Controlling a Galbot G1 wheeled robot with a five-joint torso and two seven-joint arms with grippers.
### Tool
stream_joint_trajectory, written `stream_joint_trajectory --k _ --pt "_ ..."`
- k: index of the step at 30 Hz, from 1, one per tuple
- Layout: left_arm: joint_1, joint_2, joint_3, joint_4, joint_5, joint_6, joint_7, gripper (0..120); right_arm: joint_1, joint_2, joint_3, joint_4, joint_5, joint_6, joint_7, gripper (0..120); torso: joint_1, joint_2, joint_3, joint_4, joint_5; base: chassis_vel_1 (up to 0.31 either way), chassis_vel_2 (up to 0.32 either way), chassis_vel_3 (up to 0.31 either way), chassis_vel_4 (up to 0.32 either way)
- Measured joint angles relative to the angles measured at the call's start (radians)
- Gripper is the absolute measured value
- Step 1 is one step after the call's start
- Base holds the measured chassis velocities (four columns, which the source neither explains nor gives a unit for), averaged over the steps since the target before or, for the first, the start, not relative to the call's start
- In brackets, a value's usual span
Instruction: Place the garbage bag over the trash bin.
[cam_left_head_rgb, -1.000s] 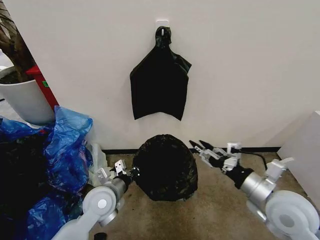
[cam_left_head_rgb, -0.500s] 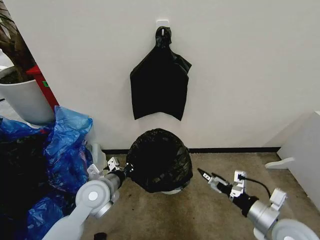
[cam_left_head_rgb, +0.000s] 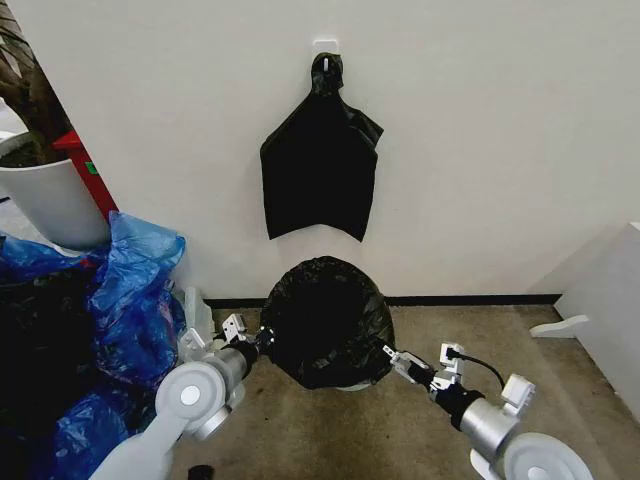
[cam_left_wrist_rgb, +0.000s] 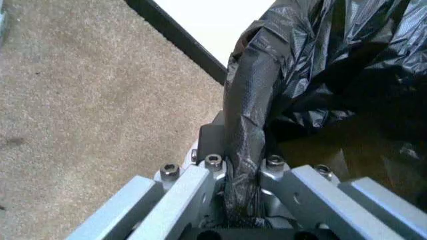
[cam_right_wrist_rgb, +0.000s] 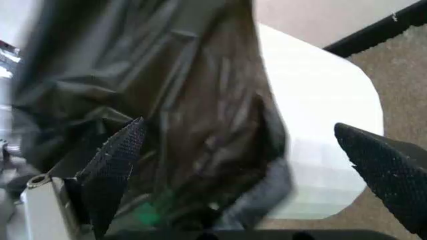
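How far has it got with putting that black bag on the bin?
Mostly done: the garbage bag drapes over the trash bin. The left gripper pinches its edge; the right gripper, fingers spread, sits beside it. The bin's white bottom shows uncovered.

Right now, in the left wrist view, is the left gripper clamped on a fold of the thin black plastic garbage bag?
Yes: the left gripper has a band of the garbage bag pinched between its fingers.

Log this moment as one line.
garbage bag draped over trash bin | left gripper clamps bag edge | right gripper open beside bin
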Motion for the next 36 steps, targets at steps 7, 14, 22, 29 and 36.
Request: stream_joint_trajectory --k 7,14,22,29,36 --pt "0.003 0.006 -0.017 -0.024 -0.046 0.002 -0.012 0 0.031 0.013 -0.025 -0.067 -0.039 0.012 0.001 100 0.0 0.0 0.0 0.0 0.0 0.0 0.0 0.0 0.0" --pt "0.006 0.008 -0.016 -0.036 -0.06 0.003 -0.017 0 0.052 0.033 -0.038 -0.075 -0.051 0.035 0.007 100 0.0 0.0 0.0 0.0001 0.0001 0.0 0.0 0.0 0.0" --pt "-0.005 0.012 -0.007 -0.02 -0.043 0.008 -0.017 0 -0.005 0.028 -0.022 -0.002 -0.067 0.036 -0.003 100 0.0 0.0 0.0 0.0 0.0 0.0 0.0 0.0 0.0" --pt "-0.03 0.018 -0.006 0.022 -0.034 0.013 -0.042 0 -0.107 0.021 0.021 0.066 -0.087 0.038 -0.058 100 0.0 0.0 0.0 0.0 0.0 0.0 0.0 0.0 0.0" --pt "-0.047 0.007 0.019 0.039 -0.029 0.015 -0.078 0 -0.153 0.014 -0.004 0.077 -0.175 0.046 -0.19 100 0.0 0.0 0.0 -0.0002 0.0 0.0 0.0 0.0 0.0"
